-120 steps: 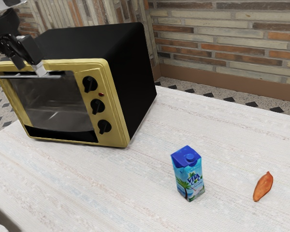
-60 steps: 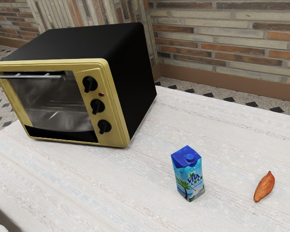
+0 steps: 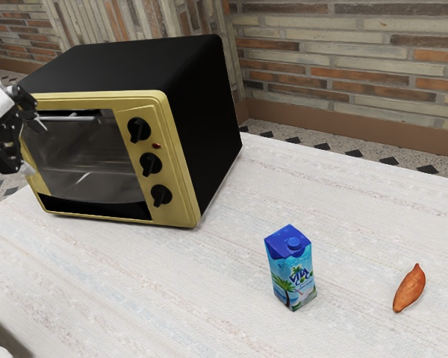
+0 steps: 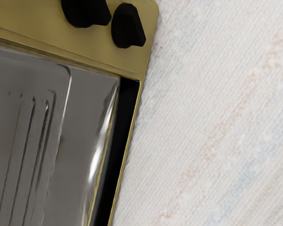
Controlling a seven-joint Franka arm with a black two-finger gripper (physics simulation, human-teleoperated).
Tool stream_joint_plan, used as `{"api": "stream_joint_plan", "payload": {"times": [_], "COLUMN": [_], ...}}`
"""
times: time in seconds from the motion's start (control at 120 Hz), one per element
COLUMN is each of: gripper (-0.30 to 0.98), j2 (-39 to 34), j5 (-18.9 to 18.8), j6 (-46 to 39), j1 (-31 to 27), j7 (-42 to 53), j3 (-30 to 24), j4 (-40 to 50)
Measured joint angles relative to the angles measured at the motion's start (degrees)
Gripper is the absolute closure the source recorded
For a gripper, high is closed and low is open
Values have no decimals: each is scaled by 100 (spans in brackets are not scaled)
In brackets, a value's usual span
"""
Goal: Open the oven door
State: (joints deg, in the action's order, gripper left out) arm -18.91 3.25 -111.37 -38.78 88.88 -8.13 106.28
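At the exterior view's left edge is my gripper (image 3: 35,149), its two fingers spread apart, one above the other, with nothing seen between them. It stands in front of the left side of the oven (image 3: 145,67), below the level of the silver handle (image 3: 78,117). The glass oven door (image 3: 86,160) looks closed, upright in its yellow frame. In the wrist view the door glass (image 4: 85,117) lies close to my hand, beside the black knobs (image 4: 127,26) and a dark strip along the door's lower edge.
A blue drink carton (image 3: 290,268) stands on the white cloth-covered table (image 3: 179,291), away from the oven's front. Farther to the exterior view's right lies an orange-brown sweet potato (image 3: 409,288). A brick wall (image 3: 351,67) rises beyond the table.
My gripper was at the handle's top a second ago, then out of the exterior view; now it is lower, at the door's left side. The sweet potato has shifted slightly. The door looks unmoved.
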Motion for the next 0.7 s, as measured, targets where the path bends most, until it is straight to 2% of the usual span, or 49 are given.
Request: {"api": "stream_joint_plan", "payload": {"times": [0.317, 0.7], "gripper": [0, 0], "j2": [973, 1686], "j5": [-13, -75], "j6": [423, 620], "j1": [-7, -2], "j7": [990, 1659], "j3": [-61, -59], "j4": [-1096, -1878]}}
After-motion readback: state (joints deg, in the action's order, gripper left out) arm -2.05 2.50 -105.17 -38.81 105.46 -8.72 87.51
